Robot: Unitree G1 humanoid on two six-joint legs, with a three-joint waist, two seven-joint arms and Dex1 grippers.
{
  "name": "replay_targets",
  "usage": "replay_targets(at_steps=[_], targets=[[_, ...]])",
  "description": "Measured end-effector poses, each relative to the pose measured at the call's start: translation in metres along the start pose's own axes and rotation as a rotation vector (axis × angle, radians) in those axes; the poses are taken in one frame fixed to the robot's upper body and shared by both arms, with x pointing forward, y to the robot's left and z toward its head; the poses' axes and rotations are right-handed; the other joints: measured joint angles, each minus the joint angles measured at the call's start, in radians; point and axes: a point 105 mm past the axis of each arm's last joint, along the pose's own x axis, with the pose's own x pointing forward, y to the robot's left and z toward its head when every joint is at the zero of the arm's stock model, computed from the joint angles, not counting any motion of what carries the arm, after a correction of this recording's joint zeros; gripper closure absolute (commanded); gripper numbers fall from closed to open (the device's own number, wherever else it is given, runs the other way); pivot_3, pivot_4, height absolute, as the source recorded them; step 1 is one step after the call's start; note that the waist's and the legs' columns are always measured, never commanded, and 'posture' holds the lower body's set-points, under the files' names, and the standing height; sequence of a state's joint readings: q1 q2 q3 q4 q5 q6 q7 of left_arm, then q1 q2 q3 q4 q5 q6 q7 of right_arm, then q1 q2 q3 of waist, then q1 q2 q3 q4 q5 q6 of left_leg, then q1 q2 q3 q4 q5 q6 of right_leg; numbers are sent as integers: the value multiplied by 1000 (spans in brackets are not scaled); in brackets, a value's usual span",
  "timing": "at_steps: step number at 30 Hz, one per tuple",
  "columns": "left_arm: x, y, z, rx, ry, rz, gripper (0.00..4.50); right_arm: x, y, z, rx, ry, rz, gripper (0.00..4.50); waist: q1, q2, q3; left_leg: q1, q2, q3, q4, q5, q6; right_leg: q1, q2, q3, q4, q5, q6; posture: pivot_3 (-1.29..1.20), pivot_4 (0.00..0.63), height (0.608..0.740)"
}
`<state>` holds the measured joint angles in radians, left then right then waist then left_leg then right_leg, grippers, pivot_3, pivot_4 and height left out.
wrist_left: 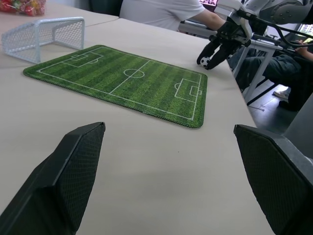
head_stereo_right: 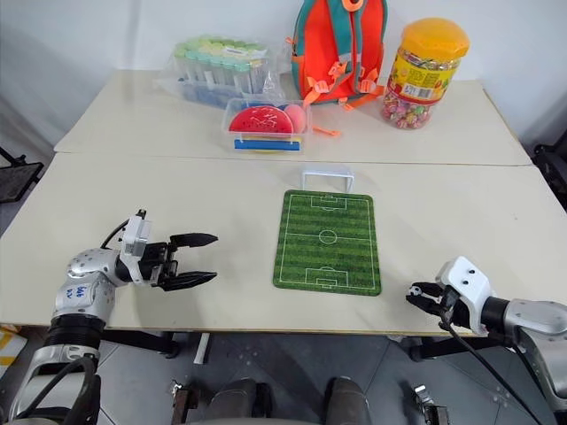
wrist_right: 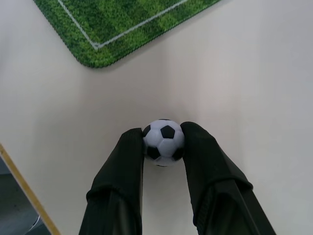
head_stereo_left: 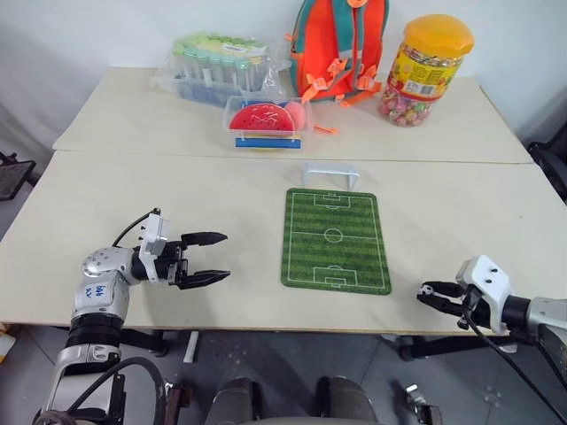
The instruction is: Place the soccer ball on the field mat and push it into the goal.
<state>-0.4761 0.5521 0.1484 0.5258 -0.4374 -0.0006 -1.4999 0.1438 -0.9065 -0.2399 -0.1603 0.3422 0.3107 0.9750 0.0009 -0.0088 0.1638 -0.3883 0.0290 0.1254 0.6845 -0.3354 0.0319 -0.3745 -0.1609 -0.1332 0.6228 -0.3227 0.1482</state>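
soccer ball (wrist_right: 164, 142): 1 | field mat (head_stereo_left: 336, 240): 1 | goal (head_stereo_left: 330, 175): 1 | backpack (head_stereo_left: 341, 44): 1

Scene is evenly and brightly lit, apparently from overhead; no hard glare is seen on the tabletop (head_stereo_left: 177, 204). Only soft, short shadows are cast: a faint one under the left pincer (head_stereo_left: 205, 259), a small dark one beneath the ball (wrist_right: 164, 142) in the right wrist view. Head views are sharp across the frame, w/ slight bending of straight edges toward the corners. In the left wrist view, the near fingers (wrist_left: 63, 181) are rendered large and a bit soft; the mat (wrist_left: 122, 83) is in focus, background less so. The jar (head_stereo_left: 425, 71) lid shows mild sheen.
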Motion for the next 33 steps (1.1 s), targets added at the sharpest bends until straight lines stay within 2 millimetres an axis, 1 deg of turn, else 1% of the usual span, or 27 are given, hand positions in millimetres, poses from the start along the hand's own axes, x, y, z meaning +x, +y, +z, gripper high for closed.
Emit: replay_targets(at_steps=[2, 4, 5, 8, 9, 10, 12, 14, 16, 19, 22, 25, 28, 33], targets=[[2, 1, 1, 10, -4, -5, 0, -1, 2, 5, -18, -9, 1, 3665, 1, 0, 0, 0, 0, 0, 0, 0, 0, 0, 0, 0, 0, 0, 0, 0, 150, 740], [4, 2, 2, 19, -8, -8, 0, 0, 5, 15, -45, -23, 6, 3665, 0, 0, 0, 0, 0, 0, 0, 0, 0, 0, 0, 0, 0, 0, 0, 0, 150, 740], [3, 3, 1, 19, -8, -3, 0, 2, 5, 26, -64, -42, 8, 3665, 0, 0, 0, 0, 0, 0, 0, 0, 0, 0, 0, 0, 0, 0, 0, 0, 150, 740], [9, 2, -1, 35, -24, -13, 0, 8, 7, 74, -155, -148, 17, 3665, -9, 1, 0, 0, 1, 1, 0, 0, 0, -1, 0, 0, 1, 0, 0, 0, 150, 740], [11, 2, -1, 41, -37, -14, 0, 13, 11, 90, -186, -175, 41, 3665, -9, 1, 1, 0, 2, 0, 0, 0, -1, -1, 1, 0, 1, 0, 0, 0, 150, 740], [11, 2, -1, 46, -46, -13, 0, 18, 16, 99, -206, -188, 71, 3665, -6, 1, 1, 0, 2, -1, 0, 0, -1, -1, 1, -1, 1, 0, 0, 0, 150, 740], [9, 2, -2, 57, -59, 0, 0, 35, 27, 113, -222, -211, 145, 3665, -5, 0, 1, 0, 1, -1, 0, 0, -1, -1, 1, -1, 1, 0, -1, 0, 150, 740], [9, 1, -2, 81, -60, 1, 0, 54, 43, 124, -232, -240, 228, 3665, -6, 0, 1, -1, 0, -1, 0, 0, -1, -1, 0, -1, 1, 0, -1, 0, 150, 740], [8, 1, -2, 116, -58, 6, 0, 70, 56, 122, -243, -220, 302, 3665, -1, 0, 1, -2, 0, -3, 0, 0, -1, -1, 0, -3, 1, 0, -1, 0, 150, 740], [3, -1, -5, 134, -43, 16, 0, 82, 56, 110, -249, -165, 334, 3665, 2, 0, 1, -2, -1, -3, 1, -1, 1, -1, -2, -3, 1, 0, 0, 0, 150, 740], [-3, -6, -11, 134, -26, 28, 0, 92, 55, 102, -251, -137, 359, 3665, -5, 0, 1, -2, -2, -2, 1, -1, 1, -1, -2, -4, 1, 0, 0, 0, 150, 740], [-7, -12, -17, 126, -14, 30, 0, 97, 54, 96, -258, -115, 375, 3665, -7, 0, 1, -2, -1, -2, 0, -1, 1, -1, -1, -5, 1, 0, 0, 0, 150, 740], [-9, -19, -17, 134, -8, 23, 0, 99, 53, 91, -256, -104, 384, 3665, -7, 0, 1, -2, 0, -2, 1, -1, 1, -1, -1, -4, 1, 0, 0, 0, 150, 740], [-15, -22, -15, 142, -4, 30, 0, 103, 56, 94, -269, -115, 406, 3665, -7, 0, 1, -2, 0, -2, 1, -1, 1, -1, -2, -4, 1, 0, 0, 0, 150, 740]])
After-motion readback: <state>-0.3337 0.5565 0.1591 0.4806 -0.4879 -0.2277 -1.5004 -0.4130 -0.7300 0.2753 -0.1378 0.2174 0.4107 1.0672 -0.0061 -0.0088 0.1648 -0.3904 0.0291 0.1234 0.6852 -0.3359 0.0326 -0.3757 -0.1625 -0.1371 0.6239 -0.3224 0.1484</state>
